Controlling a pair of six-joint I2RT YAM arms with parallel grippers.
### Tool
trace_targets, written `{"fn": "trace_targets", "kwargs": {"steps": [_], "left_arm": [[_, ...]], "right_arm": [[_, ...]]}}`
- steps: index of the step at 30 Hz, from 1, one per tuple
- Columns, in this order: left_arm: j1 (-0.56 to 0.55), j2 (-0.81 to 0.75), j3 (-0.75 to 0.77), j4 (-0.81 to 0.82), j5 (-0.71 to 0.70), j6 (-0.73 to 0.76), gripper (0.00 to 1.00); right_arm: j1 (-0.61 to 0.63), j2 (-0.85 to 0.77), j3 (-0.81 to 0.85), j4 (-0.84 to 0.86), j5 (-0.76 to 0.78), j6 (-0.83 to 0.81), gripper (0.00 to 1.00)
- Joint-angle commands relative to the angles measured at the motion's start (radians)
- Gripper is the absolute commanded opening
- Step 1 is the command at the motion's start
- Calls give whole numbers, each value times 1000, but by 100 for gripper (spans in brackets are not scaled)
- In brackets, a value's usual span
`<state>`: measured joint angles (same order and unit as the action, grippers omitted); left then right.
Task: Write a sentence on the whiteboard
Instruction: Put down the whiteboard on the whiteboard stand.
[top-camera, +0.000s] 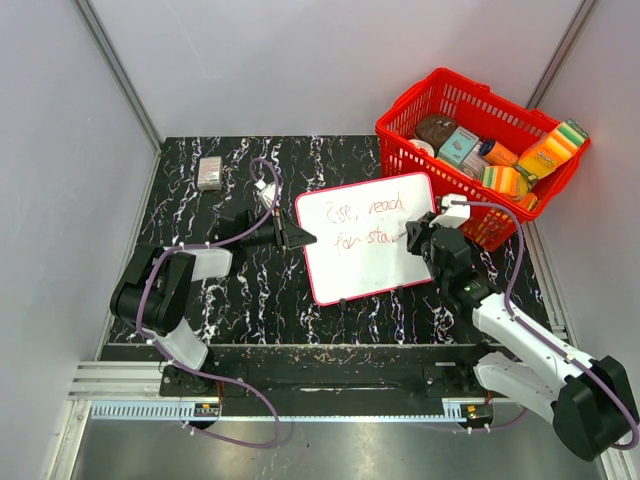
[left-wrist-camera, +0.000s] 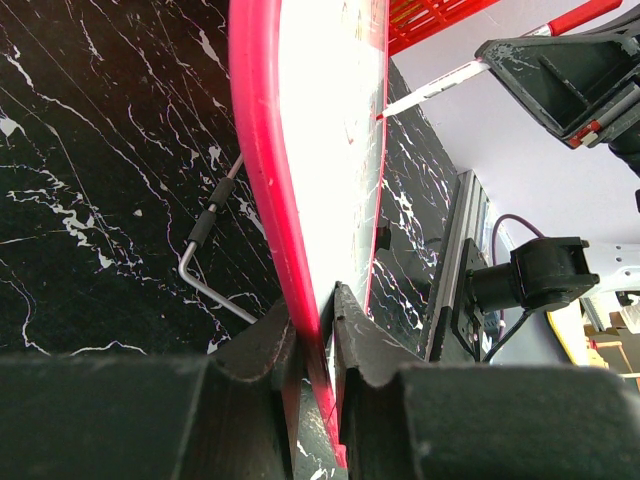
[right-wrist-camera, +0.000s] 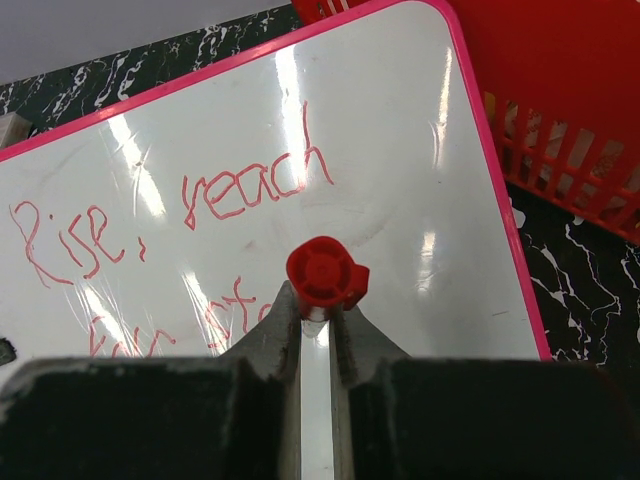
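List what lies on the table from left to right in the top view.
small box → whiteboard → basket

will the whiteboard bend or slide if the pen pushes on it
Probably stiff: the whiteboard looks flat though the left hand pinches only its edge. Likely light, since its rim looks thin, so unheld it might slide under the pen.
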<state>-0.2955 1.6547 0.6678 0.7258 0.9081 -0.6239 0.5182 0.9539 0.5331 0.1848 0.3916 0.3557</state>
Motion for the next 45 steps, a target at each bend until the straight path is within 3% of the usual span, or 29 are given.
{"fn": "trace_targets", "kwargs": {"steps": [1,45], "left_arm": [[-17,-32,21,1,-20,92,0],[-19,-32,21,1,-18,93,0]], "right_arm": [[-6,-12,-13,-12,-7,9,0],[-18,74,82,110,87,-52,0]]}}
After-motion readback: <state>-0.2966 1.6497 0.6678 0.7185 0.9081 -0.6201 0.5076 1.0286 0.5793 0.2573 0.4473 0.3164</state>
